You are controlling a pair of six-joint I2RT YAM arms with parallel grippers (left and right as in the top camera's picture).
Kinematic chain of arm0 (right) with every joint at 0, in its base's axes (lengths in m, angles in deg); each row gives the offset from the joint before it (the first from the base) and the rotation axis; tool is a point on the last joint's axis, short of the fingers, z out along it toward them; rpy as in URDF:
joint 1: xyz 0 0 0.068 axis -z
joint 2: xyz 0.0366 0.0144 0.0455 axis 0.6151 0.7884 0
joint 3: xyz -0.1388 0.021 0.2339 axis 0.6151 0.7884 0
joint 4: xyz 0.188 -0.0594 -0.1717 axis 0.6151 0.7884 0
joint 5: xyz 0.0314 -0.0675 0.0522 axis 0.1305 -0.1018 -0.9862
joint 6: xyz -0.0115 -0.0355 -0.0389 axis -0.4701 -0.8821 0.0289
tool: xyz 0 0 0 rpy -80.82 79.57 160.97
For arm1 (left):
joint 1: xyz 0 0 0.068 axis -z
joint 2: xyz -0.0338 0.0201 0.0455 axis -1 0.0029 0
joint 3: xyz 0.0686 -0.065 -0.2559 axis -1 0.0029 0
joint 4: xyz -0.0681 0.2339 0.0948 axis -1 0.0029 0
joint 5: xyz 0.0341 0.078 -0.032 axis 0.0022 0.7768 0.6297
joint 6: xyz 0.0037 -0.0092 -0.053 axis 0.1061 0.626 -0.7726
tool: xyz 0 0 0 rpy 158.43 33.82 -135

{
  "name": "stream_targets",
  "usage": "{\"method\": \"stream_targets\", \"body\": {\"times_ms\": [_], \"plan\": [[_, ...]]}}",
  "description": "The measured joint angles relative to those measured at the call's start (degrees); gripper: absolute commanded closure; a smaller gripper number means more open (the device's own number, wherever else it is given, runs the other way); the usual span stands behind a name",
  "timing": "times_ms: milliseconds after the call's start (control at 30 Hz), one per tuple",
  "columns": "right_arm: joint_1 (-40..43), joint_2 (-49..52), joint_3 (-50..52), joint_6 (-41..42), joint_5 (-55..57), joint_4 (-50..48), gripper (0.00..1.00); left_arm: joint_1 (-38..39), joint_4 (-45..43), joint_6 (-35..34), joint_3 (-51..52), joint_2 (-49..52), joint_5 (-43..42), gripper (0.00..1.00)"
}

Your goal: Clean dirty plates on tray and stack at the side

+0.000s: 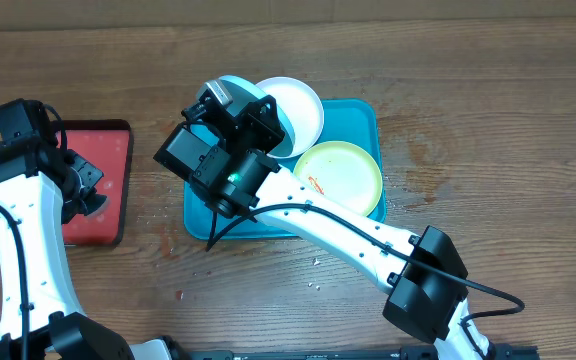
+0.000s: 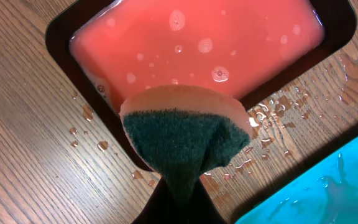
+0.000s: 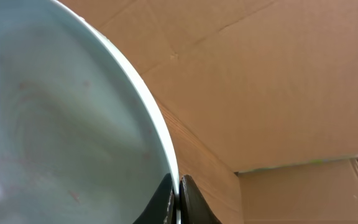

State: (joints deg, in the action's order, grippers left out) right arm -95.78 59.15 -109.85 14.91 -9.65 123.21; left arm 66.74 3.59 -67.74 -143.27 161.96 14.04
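In the overhead view the right arm reaches from the lower right of the frame up to the upper middle, where the right gripper (image 1: 230, 106) is clamped on the rim of the pale blue plate (image 1: 231, 83). The right wrist view confirms the grip: two dark fingers (image 3: 194, 202) are pressed together on the plate's thin edge at the bottom of the frame, and the plate fills the left side, tilted up against a backdrop of brown cardboard (image 3: 278, 81). The white plate (image 1: 293, 110) lies at the top edge of the teal tray (image 1: 363, 115), just right of the pale blue one and overlapping its rim. The yellow-green plate (image 1: 340, 178) sits in the tray's lower right part with a red sauce smear (image 1: 315, 184) near its left side. At the left of the frame the left gripper (image 1: 83, 187) hangs over the red tray (image 1: 106, 150). The left wrist view shows it closed tight on a sponge (image 2: 182, 134) — green scrub face toward the camera, pink body behind — above pinkish, bubbly liquid (image 2: 216, 43). Water drops (image 2: 272, 106) dot the wooden table (image 1: 488, 120) between the two trays.
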Motion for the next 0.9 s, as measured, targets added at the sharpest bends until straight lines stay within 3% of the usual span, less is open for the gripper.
{"method": "stream_targets", "body": {"times_ms": [167, 233, 333, 500, 700, 833, 900], "plan": [[0.1, 0.0, 0.0, 2.3, -3.9, 1.8, 0.96, 0.0, 0.0, 0.0, 0.0, 0.0, -0.2, 0.96], [0.5, 0.0, 0.1, 5.0, -10.7, 1.6, 0.96, 0.0, 0.0, 0.0, 0.0, 0.0, -0.4, 0.96], [2.0, 0.0, 0.8, 1.9, -20.8, 2.5, 0.96, 0.0, -0.1, 0.0, 0.0, 0.0, -1.0, 0.96], [6.5, -0.2, 1.4, 5.4, -22.2, 3.3, 0.96, 0.0, -0.1, 0.0, 0.0, 0.0, -1.5, 0.96], [20.8, -2.6, 1.4, 8.5, -44.4, 3.5, 0.96, 0.0, -0.2, 0.0, 0.0, 0.0, -1.9, 0.96], [42.0, -3.9, 1.2, 9.7, -69.7, 6.2, 0.96, 0.0, -0.3, 0.0, 0.0, 0.0, -1.9, 0.96], [49.1, -3.8, 1.2, 10.1, -74.8, 7.5, 0.96, 0.0, -0.3, 0.0, 0.0, 0.0, -1.9, 0.96]]}}
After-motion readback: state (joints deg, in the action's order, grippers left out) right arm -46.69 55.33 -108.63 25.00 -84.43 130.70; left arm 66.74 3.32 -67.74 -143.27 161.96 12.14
